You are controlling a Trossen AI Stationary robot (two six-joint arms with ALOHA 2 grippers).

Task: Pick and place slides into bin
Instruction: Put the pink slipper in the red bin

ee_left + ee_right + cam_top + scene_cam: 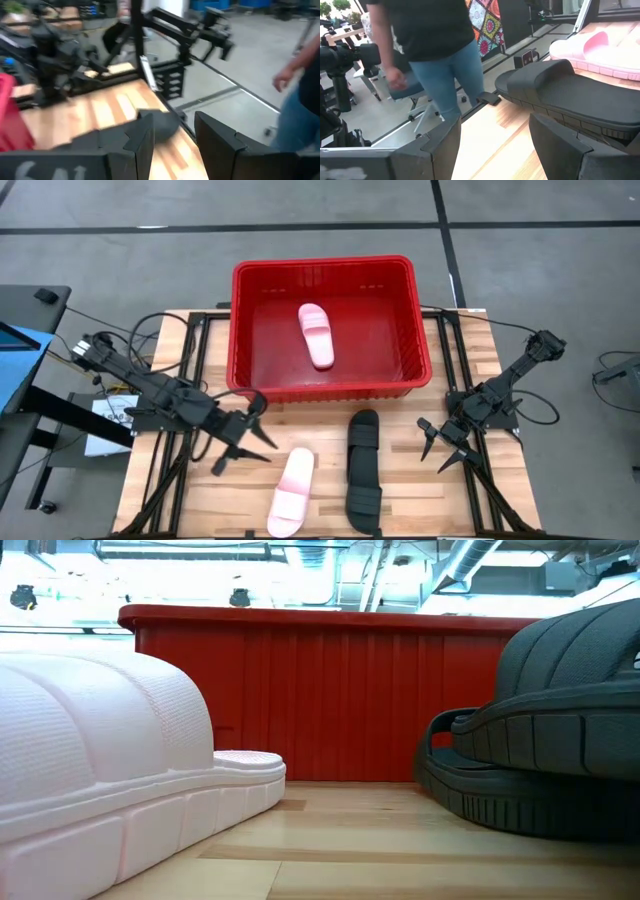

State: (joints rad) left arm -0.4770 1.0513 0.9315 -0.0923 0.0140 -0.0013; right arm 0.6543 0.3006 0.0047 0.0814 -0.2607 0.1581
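- 1 pale pink slide (316, 334) lies inside the red bin (330, 273), on its floor, roughly central.
- 1 more pink slide (292, 491) rests on the wooden counter (420, 500) in front of the bin, well apart from its front wall.
- 2 black slides (363, 470) sit stacked together on the counter just beside that pink one, also in front of the bin.
- Left gripper (243, 438) hovers near the bin's front left corner, beside the counter's pink slide, with its fingers partly open and holding nothing.
- Right gripper (443, 446) hangs near the bin's front right corner, beside the black slides, fingers wide apart and empty.
- Beyond the counter, the right wrist view catches a person (432, 45) in jeans standing on the floor.
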